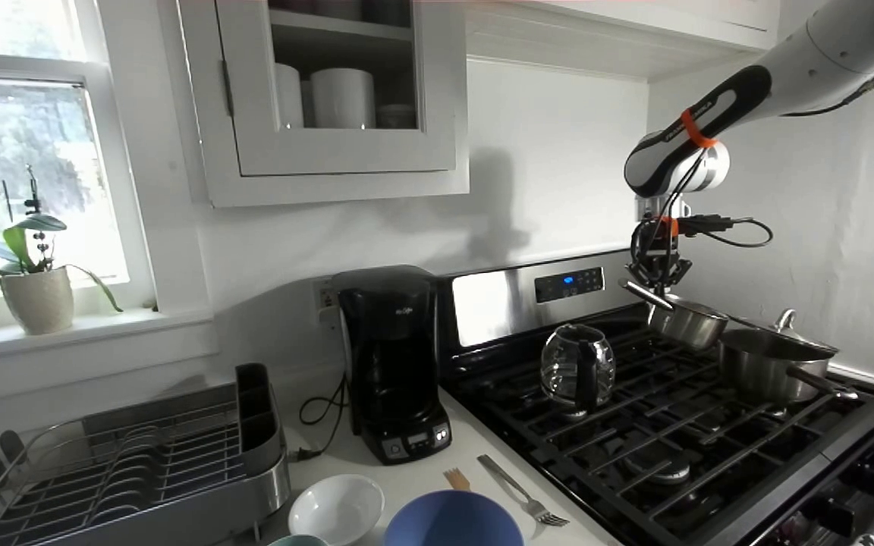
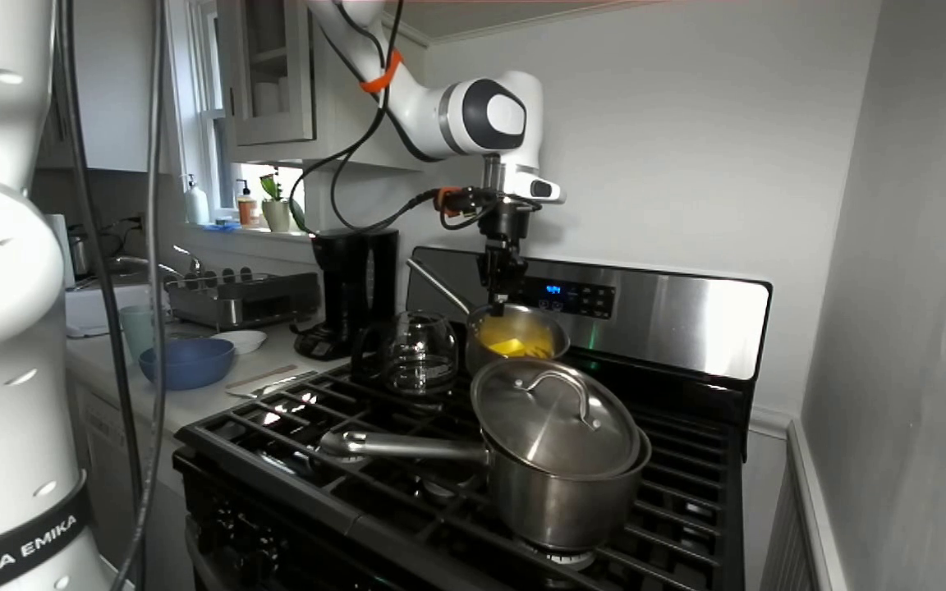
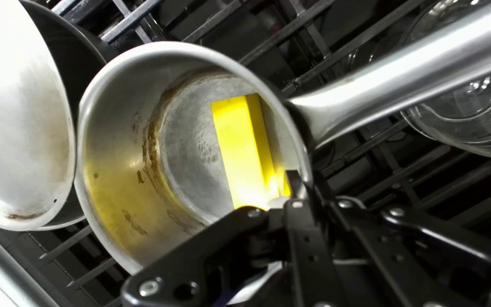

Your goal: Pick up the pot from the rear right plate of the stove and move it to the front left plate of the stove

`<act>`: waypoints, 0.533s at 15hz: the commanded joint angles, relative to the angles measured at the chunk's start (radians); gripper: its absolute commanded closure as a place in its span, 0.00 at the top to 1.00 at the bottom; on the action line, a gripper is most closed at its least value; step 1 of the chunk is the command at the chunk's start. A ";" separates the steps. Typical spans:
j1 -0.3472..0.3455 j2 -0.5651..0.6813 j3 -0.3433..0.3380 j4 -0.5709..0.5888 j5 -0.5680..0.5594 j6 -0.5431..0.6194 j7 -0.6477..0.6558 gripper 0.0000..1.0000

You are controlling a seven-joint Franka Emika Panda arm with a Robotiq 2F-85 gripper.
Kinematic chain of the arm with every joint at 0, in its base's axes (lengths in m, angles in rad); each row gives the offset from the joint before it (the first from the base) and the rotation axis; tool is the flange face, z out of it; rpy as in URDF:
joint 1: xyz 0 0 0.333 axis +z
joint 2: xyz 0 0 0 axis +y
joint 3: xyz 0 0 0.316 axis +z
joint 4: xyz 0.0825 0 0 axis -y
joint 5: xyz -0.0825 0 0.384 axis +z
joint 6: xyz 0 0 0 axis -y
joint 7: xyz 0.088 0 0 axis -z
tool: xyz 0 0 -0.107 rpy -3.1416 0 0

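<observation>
Leftmost in an exterior view, a potted orchid (image 1: pixel 36 302) stands on the window sill (image 1: pixel 158 320), above a dish rack (image 1: pixel 179 516). Along the counter (image 1: pixel 475 444) come a white bowl (image 1: pixel 337 506), a black coffee maker (image 1: pixel 391 356) near the stove (image 1: pixel 491 309), and a blue bowl (image 1: pixel 454 523) cut off by the frame. A metal fork (image 1: pixel 514 484) lies just beside the stove's left edge.

On the range, a glass carafe (image 1: pixel 567 368) stands to the left; before it, the widest stretch of exposed grate runs over the front left plate (image 1: pixel 657 464). The pot (image 1: pixel 687 326), a small saucepan, is toward the rear, between the carafe and a larger steel saucepan (image 1: pixel 759 371); whether its base touches the grate, I cannot tell. The gripper (image 3: pixel 308 186) pinches its wall beside the long handle (image 3: pixel 403 81), one finger inside the rim, one outside. Opposite, the rim runs against or just beside the larger saucepan's tilted lid (image 3: pixel 28 140).

Counted: two bowls, one metal fork, one carafe, two saucepans, one lid, and, inside the pot, one yellow block (image 3: pixel 239 149).
</observation>
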 commanded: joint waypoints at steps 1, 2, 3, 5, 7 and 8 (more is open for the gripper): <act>-0.018 -0.010 0.004 0.002 0.022 0.014 -0.044 0.04; -0.021 -0.006 0.005 0.002 0.035 0.016 -0.060 0.04; -0.023 -0.003 0.006 0.002 0.045 0.020 -0.070 0.04; -0.029 0.008 0.010 0.005 0.079 0.023 -0.111 0.04; -0.034 0.022 0.013 0.009 0.115 0.024 -0.152 0.04; -0.035 0.029 0.013 0.011 0.131 0.024 -0.171 0.04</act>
